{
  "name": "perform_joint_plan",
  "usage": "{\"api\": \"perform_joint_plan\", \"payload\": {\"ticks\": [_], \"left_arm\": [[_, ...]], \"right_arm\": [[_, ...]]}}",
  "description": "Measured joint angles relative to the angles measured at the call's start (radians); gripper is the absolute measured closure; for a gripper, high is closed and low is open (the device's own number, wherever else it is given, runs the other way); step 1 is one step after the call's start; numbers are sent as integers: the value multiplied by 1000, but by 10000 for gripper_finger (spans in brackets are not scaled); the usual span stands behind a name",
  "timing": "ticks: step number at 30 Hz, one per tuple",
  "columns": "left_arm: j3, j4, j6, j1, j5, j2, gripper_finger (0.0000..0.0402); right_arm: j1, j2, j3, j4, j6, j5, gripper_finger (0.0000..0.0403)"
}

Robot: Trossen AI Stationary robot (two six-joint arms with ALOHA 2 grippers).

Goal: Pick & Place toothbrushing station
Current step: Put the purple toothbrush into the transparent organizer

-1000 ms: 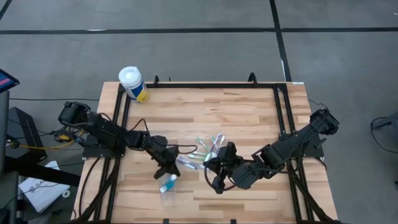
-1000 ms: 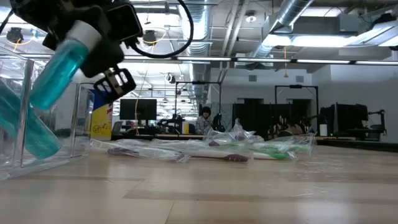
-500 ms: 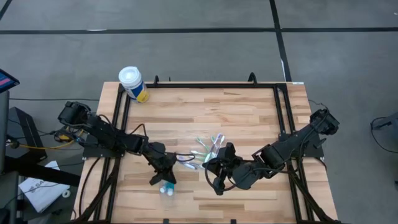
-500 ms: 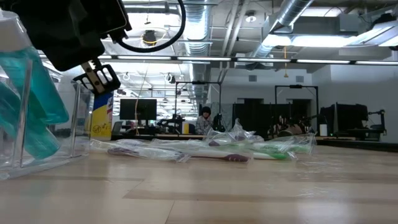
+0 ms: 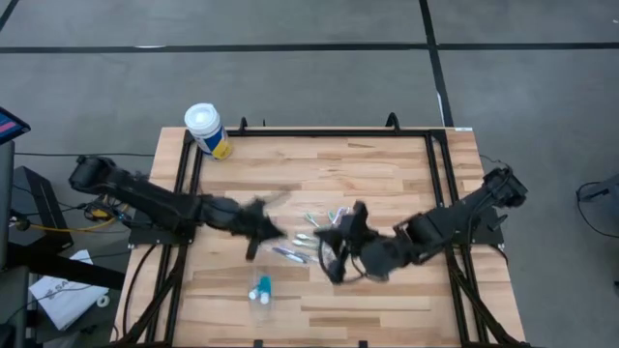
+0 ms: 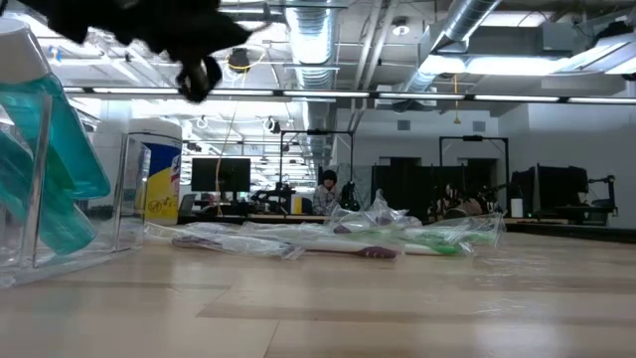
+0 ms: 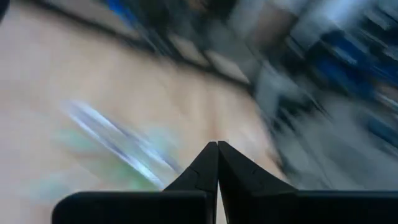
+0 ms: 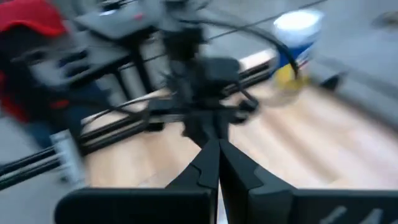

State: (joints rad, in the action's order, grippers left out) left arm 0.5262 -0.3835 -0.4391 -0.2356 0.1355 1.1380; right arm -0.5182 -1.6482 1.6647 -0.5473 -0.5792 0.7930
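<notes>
The toothbrushing station's clear holder [image 5: 260, 290] sits near the front edge of your table [image 5: 387, 174], two teal tubes [image 6: 60, 159] standing in it. Toothbrushes [image 5: 324, 224] lie scattered mid-table. Your left gripper [image 5: 263, 228] hangs beside them, fingers pressed together, empty. Your right gripper [image 5: 336, 253] is pinched closed too, holding nothing.

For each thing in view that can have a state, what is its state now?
Left gripper: shut, empty, over the table.
Right gripper: shut, empty, beside the toothbrushes.
Holder: on the table, two teal tubes leaning inside.
Toothbrushes: wrapped, lying flat in a loose pile.
Canister: upright, lid on, at the table's corner.
</notes>
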Motion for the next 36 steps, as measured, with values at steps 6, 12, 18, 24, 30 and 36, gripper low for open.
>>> {"api": "perform_joint_plan", "payload": {"ticks": [6,12,18,24,30,36], "left_arm": [[86,541,162,7,322,-215,401],[88,857,124,54,245,-256,376],[39,861,50,84,162,-250,303],[32,853,56,85,118,-223,237],[33,854,135,85,116,-164,205],[33,860,275,85,36,-17,202]], "right_arm": [[84,23,125,-277,79,114,403],[183,130,129,-337,205,96,403],[290,254,130,-334,367,39,402],[458,378,130,-326,404,-278,360],[591,432,130,-319,430,-383,269],[640,428,130,-261,422,-403,205]]}}
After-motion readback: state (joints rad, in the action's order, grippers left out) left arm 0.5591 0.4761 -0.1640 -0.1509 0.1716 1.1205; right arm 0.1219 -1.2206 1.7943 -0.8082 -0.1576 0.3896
